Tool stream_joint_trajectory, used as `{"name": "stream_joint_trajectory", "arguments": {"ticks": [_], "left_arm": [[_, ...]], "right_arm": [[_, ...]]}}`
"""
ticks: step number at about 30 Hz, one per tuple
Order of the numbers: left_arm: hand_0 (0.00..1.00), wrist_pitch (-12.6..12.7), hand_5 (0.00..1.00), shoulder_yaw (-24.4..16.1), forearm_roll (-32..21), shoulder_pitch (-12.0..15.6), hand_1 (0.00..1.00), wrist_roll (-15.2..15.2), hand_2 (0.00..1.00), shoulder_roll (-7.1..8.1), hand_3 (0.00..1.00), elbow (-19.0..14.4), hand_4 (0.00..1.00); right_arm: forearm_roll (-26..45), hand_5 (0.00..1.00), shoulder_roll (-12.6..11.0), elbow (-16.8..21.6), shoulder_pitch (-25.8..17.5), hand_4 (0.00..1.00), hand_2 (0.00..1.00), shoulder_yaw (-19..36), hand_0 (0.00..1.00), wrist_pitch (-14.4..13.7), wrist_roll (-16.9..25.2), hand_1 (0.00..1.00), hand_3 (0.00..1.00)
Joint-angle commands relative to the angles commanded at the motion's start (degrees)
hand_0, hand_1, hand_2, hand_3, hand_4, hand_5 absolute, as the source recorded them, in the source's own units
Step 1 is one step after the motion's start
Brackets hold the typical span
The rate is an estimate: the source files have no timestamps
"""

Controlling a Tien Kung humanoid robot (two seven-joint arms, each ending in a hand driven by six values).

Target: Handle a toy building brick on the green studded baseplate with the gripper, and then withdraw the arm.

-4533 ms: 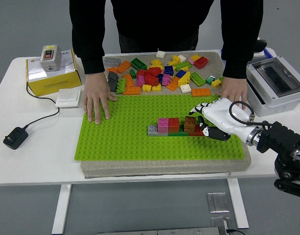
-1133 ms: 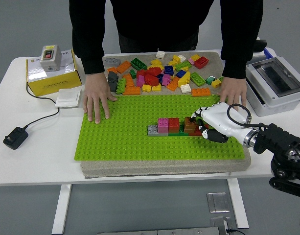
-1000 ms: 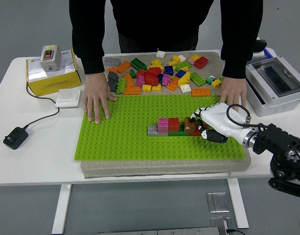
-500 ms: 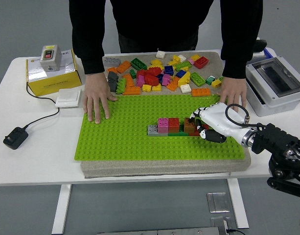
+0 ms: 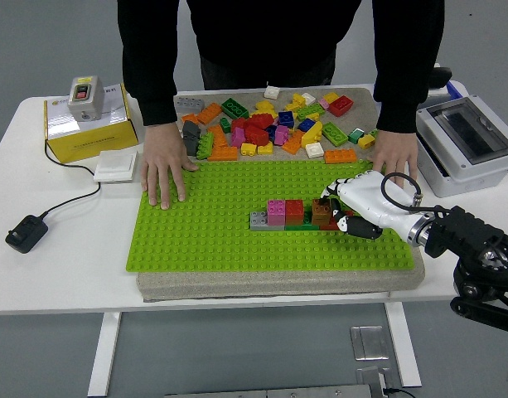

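While the brown brick [image 5: 321, 212] is sitting at the right end of the short brick row [image 5: 288, 214] on the green baseplate [image 5: 212, 217], the right hand [image 5: 353, 207] is curling its white fingers [image 5: 341, 190] around it — seating or gripping, I am judging. Next calls for releasing and drawing the arm back rightward. Counting one baseplate, one robot hand and two person's hands [image 5: 163, 170] pressing the plate's far corners — loose bricks [image 5: 270, 124] too many to count.

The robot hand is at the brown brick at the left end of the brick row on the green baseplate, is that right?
Not quite. In the head view the robot hand is at the brown brick at the right end of the row, not the left; the left end is a grey brick. The row does sit on the green baseplate.
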Motion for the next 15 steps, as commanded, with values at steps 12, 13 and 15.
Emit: {"name": "stream_joint_trajectory", "arguments": {"ticks": [12, 13, 15], "left_arm": [[0.671, 0.0, 0.720, 0.6, -0.5, -0.1, 0.650, -0.1, 0.571, 0.02, 0.630, 0.0, 0.122], [0.671, 0.0, 0.720, 0.6, -0.6, -0.1, 0.650, -0.2, 0.571, 0.01, 0.630, 0.0, 0.122], [0.671, 0.0, 0.720, 0.6, -0.6, 0.0, 0.650, -0.1, 0.571, -0.02, 0.630, 0.0, 0.122]], "right_arm": [[0.6, 0.422, 0.7, -0.7, 0.1, 0.002, 0.730, -0.4, 0.111, -0.1, 0.2, 0.174, 0.675], [0.6, 0.422, 0.7, -0.8, 0.1, 0.002, 0.730, -0.4, 0.111, -0.1, 0.2, 0.174, 0.675], [0.8, 0.422, 0.8, -1.0, 0.2, 0.002, 0.730, -0.3, 0.111, -0.1, 0.2, 0.174, 0.675]]}}
